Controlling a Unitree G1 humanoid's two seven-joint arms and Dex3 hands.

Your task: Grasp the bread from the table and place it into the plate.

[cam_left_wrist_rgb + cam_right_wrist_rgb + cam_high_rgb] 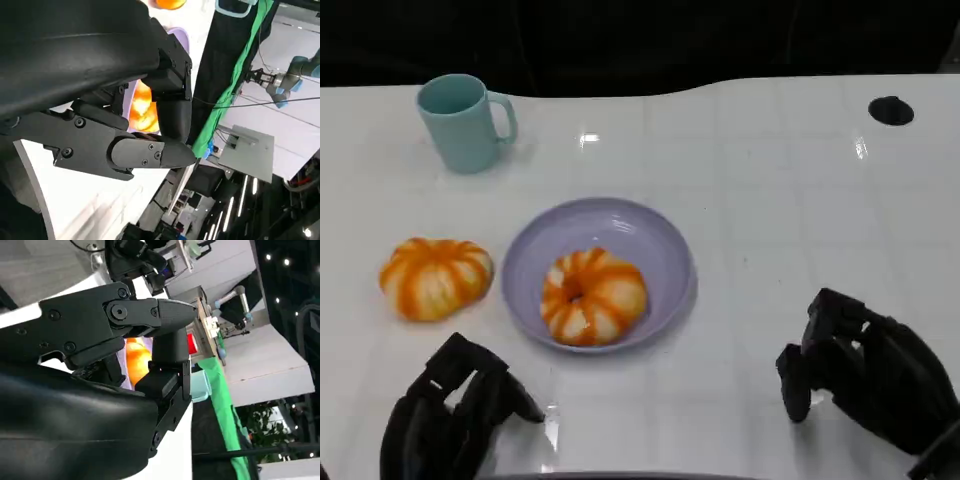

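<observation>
A white tabletop [770, 200] carried a purple plate [650, 235] near the middle. One round orange-and-white bread [593, 296] sat inside the plate. A second bread [435, 277] lay on the tabletop just beside the plate, toward the left edge. A blue cup [465, 122] stood near the far left corner, well apart from the bread. A small black spot [891, 110] showed near the far right corner.

The left hand [455, 410] was low at the near edge, close to the bread on the tabletop but not touching it. Its fingers [150, 150] were curled in and held nothing. The right hand [865, 375] was near the right side of the near edge, well apart from the plate. Its fingers also looked curled in on nothing, though the wrist view was too crowded to be sure.

The bread by the left edge was not yet in the plate, so the job looked about half done.

What could go wrong? The plate already had one bread in it, so there was not much room. If the second bread came down on top of the first, it could roll off onto the tabletop. The bread looked soft, so a hard squeeze could squash it. A hand that bumped the rim could push the plate away.
</observation>
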